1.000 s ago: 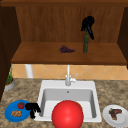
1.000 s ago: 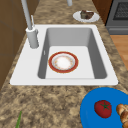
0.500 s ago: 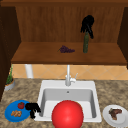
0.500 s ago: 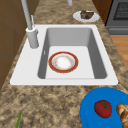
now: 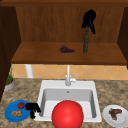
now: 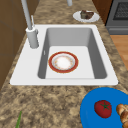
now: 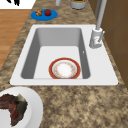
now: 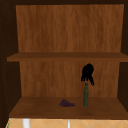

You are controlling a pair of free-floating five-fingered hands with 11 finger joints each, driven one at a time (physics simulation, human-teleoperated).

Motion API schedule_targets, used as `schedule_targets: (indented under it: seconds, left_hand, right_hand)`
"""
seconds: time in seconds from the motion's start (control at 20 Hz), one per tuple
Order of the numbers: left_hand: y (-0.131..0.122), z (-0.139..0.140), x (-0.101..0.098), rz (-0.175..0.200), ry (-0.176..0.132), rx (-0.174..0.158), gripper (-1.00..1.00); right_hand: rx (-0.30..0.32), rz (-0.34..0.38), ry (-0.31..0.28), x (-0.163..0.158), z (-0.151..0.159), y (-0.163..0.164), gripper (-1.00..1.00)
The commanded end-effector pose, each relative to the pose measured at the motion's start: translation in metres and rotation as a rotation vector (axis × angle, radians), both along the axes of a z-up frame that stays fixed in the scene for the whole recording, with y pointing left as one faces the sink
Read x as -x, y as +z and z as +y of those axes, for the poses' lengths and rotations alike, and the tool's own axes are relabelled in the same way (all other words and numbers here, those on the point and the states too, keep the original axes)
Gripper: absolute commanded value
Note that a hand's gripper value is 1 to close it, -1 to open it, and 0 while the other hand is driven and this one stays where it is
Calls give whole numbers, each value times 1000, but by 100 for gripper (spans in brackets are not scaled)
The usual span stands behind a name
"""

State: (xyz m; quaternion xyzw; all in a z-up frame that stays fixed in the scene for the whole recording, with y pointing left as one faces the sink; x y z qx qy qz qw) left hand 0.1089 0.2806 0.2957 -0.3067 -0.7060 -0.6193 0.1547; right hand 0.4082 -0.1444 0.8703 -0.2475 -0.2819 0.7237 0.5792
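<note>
My right hand (image 5: 88, 19) hangs in the air in the wall cabinet, fingers relaxed and pointing down, just above the neck of a dark green bottle (image 5: 86, 42). The upper view shows the same hand (image 8: 87, 73) a little over the upright bottle (image 8: 86, 96), apart from it. A purple bunch of grapes (image 5: 66, 49) lies on the shelf left of the bottle. My left hand (image 5: 32, 108) hovers low at the right edge of a blue plate (image 5: 10, 116), holding nothing. A red-rimmed bowl (image 6: 63, 62) sits in the sink (image 6: 105, 77).
The blue plate carries a tomato (image 6: 103, 108) and brown bread pieces (image 6: 123, 112). A white plate with meat (image 5: 115, 113) sits right of the sink. The faucet (image 5: 68, 76) stands at the sink's back. A potted plant (image 5: 9, 81) is far left. A stove (image 6: 118, 13) borders the counter.
</note>
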Motion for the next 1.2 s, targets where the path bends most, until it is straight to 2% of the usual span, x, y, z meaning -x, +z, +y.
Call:
schedule_targets:
  seconds: [0.0,0.1,0.4,0.8,1.0,1.15]
  left_hand:
    - [0,0,0,0,0,0,0]
    - [0,0,0,0,0,0,0]
    - [0,0,0,0,0,0,0]
    - [0,0,0,0,0,0,0]
    - [0,0,0,0,0,0,0]
    - [0,0,0,0,0,0,0]
  right_hand:
    - [1,9,44,0,-1,0,-100]
    - [18,21,22,-3,-1,-5,-100]
    - [29,85,-13,-58,12,-18,-100]
    - [23,95,-5,-95,14,-15,-100]
    - [29,111,14,-123,15,-33,-100]
    - [21,127,21,-131,13,-44,-100]
